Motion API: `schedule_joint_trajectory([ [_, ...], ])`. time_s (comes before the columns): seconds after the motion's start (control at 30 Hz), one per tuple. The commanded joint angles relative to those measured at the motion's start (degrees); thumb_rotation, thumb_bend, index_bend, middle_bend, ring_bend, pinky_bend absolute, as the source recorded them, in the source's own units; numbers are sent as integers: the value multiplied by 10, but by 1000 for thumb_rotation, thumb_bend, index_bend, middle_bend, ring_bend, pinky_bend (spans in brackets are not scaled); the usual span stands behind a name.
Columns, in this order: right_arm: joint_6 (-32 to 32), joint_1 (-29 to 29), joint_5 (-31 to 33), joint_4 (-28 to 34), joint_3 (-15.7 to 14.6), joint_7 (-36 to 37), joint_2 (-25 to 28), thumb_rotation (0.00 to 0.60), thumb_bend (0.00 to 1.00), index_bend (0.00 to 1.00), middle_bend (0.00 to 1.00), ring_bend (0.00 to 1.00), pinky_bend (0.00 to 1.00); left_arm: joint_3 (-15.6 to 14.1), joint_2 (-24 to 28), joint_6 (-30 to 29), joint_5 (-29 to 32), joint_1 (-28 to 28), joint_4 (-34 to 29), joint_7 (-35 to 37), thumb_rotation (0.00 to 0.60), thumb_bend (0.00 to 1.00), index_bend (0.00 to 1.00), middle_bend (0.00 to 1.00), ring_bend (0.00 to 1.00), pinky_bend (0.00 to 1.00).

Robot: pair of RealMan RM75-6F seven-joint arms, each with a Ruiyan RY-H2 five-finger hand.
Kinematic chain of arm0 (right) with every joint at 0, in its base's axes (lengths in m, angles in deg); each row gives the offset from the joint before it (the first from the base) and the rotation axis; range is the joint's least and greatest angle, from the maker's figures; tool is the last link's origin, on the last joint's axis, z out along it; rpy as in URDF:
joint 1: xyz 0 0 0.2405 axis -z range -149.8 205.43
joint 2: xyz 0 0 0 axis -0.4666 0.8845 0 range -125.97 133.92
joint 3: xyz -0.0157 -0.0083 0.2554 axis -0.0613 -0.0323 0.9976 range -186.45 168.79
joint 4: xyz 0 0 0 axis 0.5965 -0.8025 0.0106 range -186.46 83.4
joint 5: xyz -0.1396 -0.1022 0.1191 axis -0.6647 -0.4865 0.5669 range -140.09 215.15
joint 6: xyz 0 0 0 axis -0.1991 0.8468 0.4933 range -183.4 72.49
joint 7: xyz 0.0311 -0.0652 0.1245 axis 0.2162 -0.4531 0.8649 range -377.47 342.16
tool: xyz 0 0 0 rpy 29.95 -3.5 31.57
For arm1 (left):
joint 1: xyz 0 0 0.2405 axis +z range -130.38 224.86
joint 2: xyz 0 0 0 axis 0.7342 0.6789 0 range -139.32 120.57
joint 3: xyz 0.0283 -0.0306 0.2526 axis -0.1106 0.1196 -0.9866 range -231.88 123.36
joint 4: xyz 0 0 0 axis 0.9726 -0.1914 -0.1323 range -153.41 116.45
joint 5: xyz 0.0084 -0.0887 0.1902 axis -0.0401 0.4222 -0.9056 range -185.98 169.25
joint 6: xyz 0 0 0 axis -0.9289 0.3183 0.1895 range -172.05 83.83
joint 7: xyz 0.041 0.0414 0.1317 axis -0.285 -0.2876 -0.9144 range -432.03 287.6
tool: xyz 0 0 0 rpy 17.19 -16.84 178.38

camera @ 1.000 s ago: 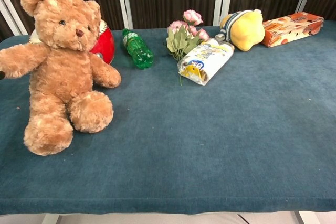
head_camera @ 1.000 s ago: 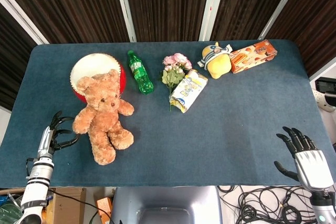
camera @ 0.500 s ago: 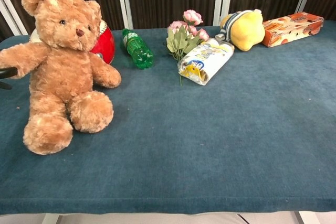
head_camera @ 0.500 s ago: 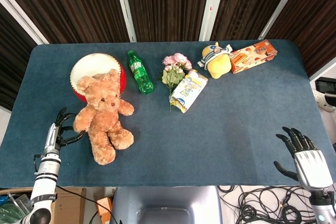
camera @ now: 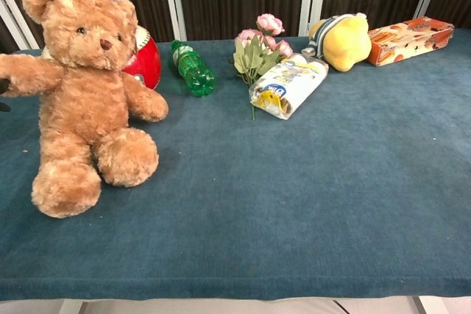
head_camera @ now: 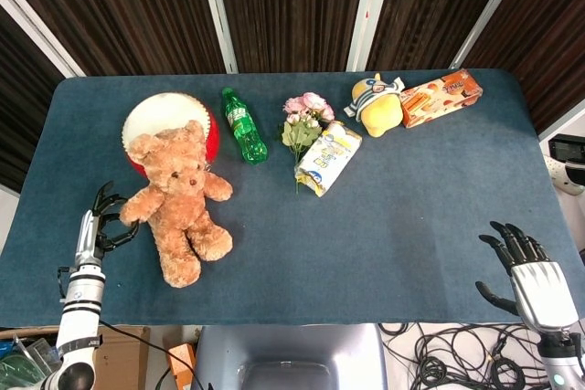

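A brown teddy bear (head_camera: 178,203) sits on the blue table (head_camera: 402,216) at the left, leaning against a red and white drum (head_camera: 151,121). My left hand (head_camera: 102,224) is at the bear's outstretched paw, its dark fingers curled round the paw's tip. In the chest view only fingertips (camera: 2,86) show at the left edge beside the teddy bear (camera: 85,101). My right hand (head_camera: 533,282) hovers over the table's front right corner, fingers spread, holding nothing.
Along the back lie a green bottle (head_camera: 244,125), pink flowers (head_camera: 303,121), a white and yellow packet (head_camera: 328,158), a yellow plush toy (head_camera: 378,104) and an orange box (head_camera: 441,97). Cables lie on the floor below the front edge.
My left hand has moved in to the bear's paw and closed round it. The bear's arm has lifted and the bear has shifted slightly left. The right hand stays still.
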Motion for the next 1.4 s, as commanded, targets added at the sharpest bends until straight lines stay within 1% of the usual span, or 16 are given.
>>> schedule_joint_trajectory([
  [0.03, -2, 0, 0, 0, 0, 0, 0, 600, 123, 263, 114, 82, 234, -4, -7, -16, -9, -1, 8, -18, 600, 504, 590, 92, 144, 392],
  [0.27, -8, 0, 0, 2, -1, 1, 1, 600, 123, 266, 114, 82, 234, -14, -5, -1, 4, -1, 12, -27, 600, 506, 591, 109, 144, 391],
  [0.37, -9, 0, 0, 2, -1, 1, 2, 600, 123, 267, 114, 82, 234, -12, 0, 4, 2, -2, 6, -23, 600, 505, 596, 108, 144, 392],
  [0.53, -9, 0, 0, 2, 1, 1, 1, 600, 123, 267, 114, 82, 234, -7, 10, -9, -19, -4, -12, -30, 600, 505, 597, 107, 144, 391],
  [0.63, -12, 0, 1, 2, 1, 1, 1, 600, 123, 267, 114, 82, 234, -8, 13, -17, -24, -3, -20, -37, 600, 504, 598, 107, 144, 390],
  [0.8, -18, -1, 4, 4, 1, 1, 2, 600, 123, 267, 114, 82, 234, -16, 10, -3, -5, -3, -6, -39, 600, 503, 598, 102, 144, 389],
  [0.93, -20, -1, 5, 5, 1, 1, 2, 600, 123, 267, 114, 82, 234, -14, 11, 7, 1, -6, -1, -33, 600, 502, 597, 101, 144, 389],
  [1.07, -20, -1, 6, 5, 2, 0, 2, 600, 123, 267, 114, 82, 234, -11, 15, -8, -21, -5, -13, -33, 600, 503, 598, 99, 144, 390],
  [1.2, -23, -1, 7, 5, 2, 1, 2, 600, 123, 267, 114, 82, 234, -14, 15, -24, -32, -3, -18, -42, 600, 502, 597, 100, 144, 390],
  [1.4, -28, -2, 9, 6, 1, 0, 2, 600, 123, 267, 114, 82, 234, -19, 8, -6, -7, -3, 2, -38, 600, 499, 597, 98, 144, 390],
])
